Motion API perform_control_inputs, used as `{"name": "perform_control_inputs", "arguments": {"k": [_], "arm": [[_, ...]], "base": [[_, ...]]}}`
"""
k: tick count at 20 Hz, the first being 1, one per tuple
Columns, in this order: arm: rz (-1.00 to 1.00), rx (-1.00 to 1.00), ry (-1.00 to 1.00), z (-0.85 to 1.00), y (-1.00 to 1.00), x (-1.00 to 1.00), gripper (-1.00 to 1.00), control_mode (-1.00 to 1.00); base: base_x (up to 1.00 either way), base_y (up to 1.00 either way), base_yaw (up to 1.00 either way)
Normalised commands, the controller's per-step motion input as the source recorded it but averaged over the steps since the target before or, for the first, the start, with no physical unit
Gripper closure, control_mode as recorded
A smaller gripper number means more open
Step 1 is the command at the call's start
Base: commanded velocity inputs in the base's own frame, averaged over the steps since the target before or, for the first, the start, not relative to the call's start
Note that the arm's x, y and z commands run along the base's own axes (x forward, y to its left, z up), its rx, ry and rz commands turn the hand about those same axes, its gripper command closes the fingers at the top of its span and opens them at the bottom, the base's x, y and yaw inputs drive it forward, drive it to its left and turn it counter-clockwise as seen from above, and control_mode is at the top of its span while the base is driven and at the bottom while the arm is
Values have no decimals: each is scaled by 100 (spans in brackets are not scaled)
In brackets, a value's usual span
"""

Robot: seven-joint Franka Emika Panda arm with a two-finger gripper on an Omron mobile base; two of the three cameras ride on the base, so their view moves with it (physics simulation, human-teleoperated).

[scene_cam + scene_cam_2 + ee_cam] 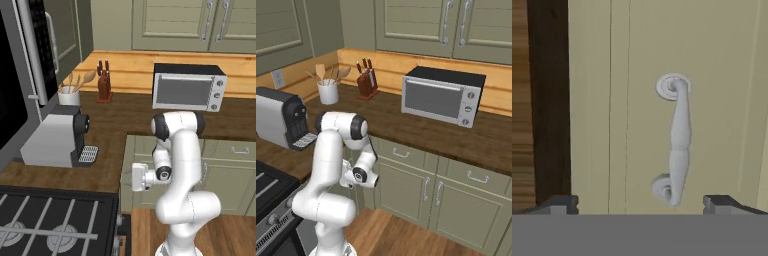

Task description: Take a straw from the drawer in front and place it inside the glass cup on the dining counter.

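Observation:
The drawer (627, 125) shows shut in the hand view as a pale green front, its metal handle (677, 140) running up the frame because the hand is rolled. My gripper (642, 204) is open and faces that front a short way off. Its dark fingertips (559, 204) stand wide on either side of the handle's lower end and touch nothing. From the left base view the gripper (126, 178) points at the cabinet face under the counter edge. The same drawer (403, 154) sits just below the countertop. The straw, the glass cup and the dining counter are out of view.
On the dark wood wall counter (406, 125) stand a toaster oven (187, 90), a knife block (103, 85), a utensil holder with wooden spoons (70, 95) and a coffee machine (55, 140). A stove (50, 225) lies at the lower left. Panelled cabinet doors (406, 192) are below.

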Motion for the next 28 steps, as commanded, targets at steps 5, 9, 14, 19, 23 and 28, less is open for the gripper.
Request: {"name": "perform_control_inputs", "arguments": {"k": [5, 9, 14, 19, 23, 28], "arm": [[0, -6, 0, -42, 22, 40, -100, -100], [0, -5, 0, -47, 19, 34, -100, -100], [0, -1, 0, -48, 12, 28, -100, -100], [0, -1, 0, -33, 27, 16, 100, -100], [-1, -3, 0, -6, 30, 0, 100, -100], [-1, -2, -2, 0, -1, -21, 100, -100]], "base": [[0, 0, 0], [0, 0, 0], [0, 0, 0], [0, 0, 0], [0, 0, 0], [0, 0, 0]]}}
